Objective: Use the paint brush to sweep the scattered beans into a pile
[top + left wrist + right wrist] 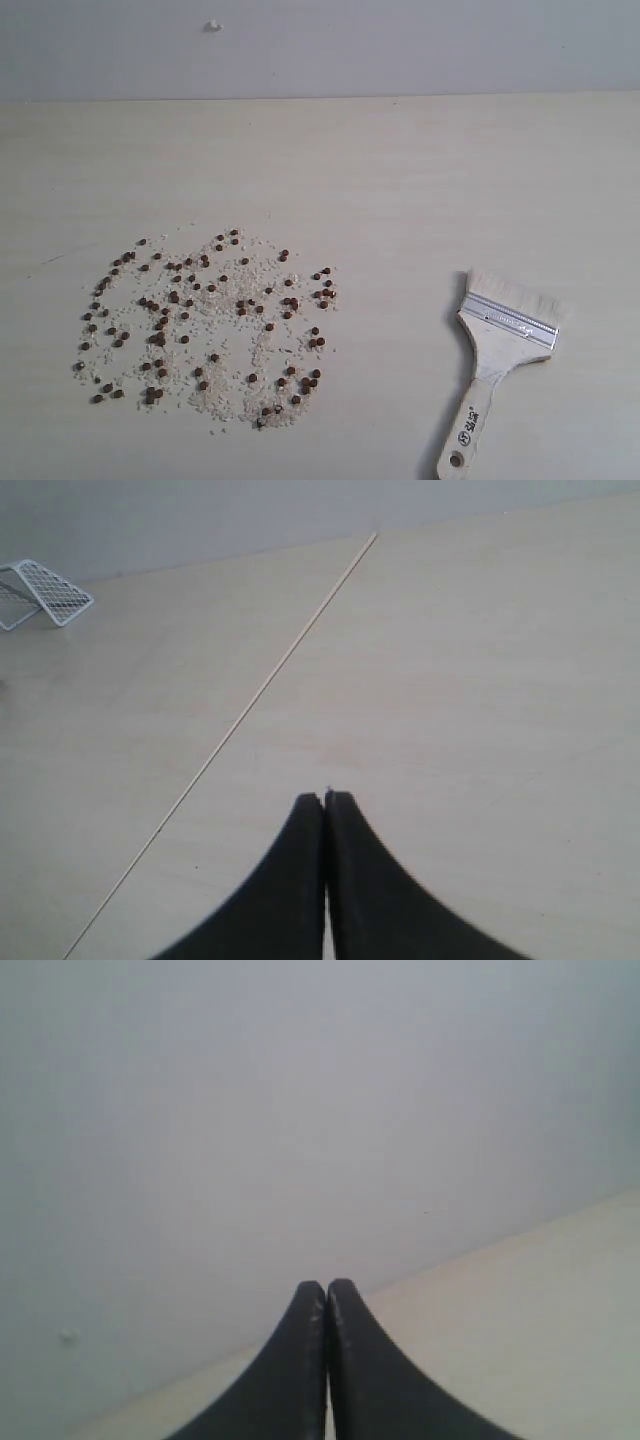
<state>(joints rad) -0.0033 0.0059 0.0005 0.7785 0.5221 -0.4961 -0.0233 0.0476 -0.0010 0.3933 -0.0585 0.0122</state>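
Note:
Dozens of small reddish-brown beans (205, 315) lie scattered over the left half of the pale table, mixed with tiny white grains; they form no pile. The paint brush (497, 350) lies flat at the lower right, cream bristles pointing away from the front edge, pale wooden handle toward it, with a silver ferrule. Neither arm appears in the exterior view. My left gripper (326, 796) is shut and empty above bare table. My right gripper (327, 1284) is shut and empty too, facing the grey wall and a strip of table. Beans and brush are out of both wrist views.
A white wire-mesh rack (45, 592) stands at the table's far edge in the left wrist view. A thin seam line (260, 690) runs across the tabletop there. A small white knob (213, 26) sits on the grey back wall.

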